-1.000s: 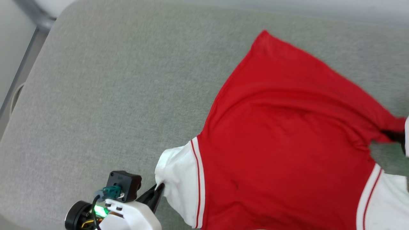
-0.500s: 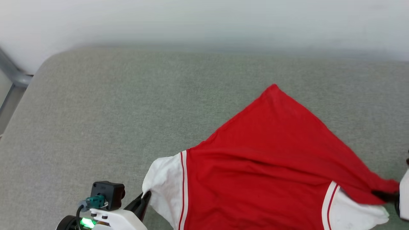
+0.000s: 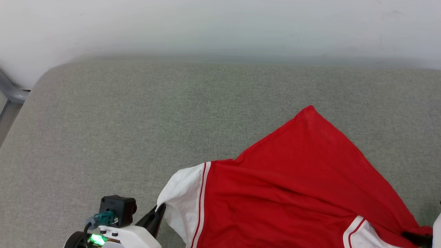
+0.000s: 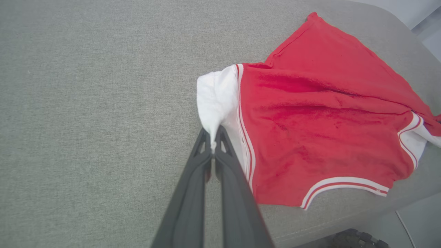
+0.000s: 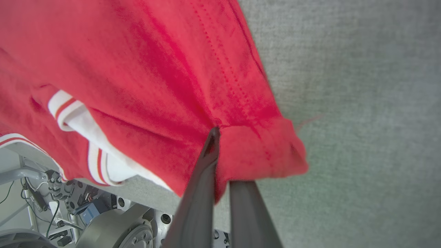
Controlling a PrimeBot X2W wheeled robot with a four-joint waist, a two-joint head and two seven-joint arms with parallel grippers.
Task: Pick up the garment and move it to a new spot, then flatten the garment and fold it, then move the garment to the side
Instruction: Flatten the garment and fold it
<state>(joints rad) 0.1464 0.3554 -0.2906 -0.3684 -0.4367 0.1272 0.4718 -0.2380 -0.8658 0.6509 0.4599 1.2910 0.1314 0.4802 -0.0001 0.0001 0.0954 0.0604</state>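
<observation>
The left gripper (image 4: 213,139) pinched the garment's (image 3: 293,193) sleeve (image 4: 217,100) and the right gripper (image 5: 222,151) clamped its red corner (image 5: 262,151), cloth spanning sideways between them.

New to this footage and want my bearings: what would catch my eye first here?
A bright red garment with white sleeves sprawls across the head view's lower right, on a grey cushion. The left tool is shut on the tip of one white sleeve, and the right tool is shut on a bunched red edge.
</observation>
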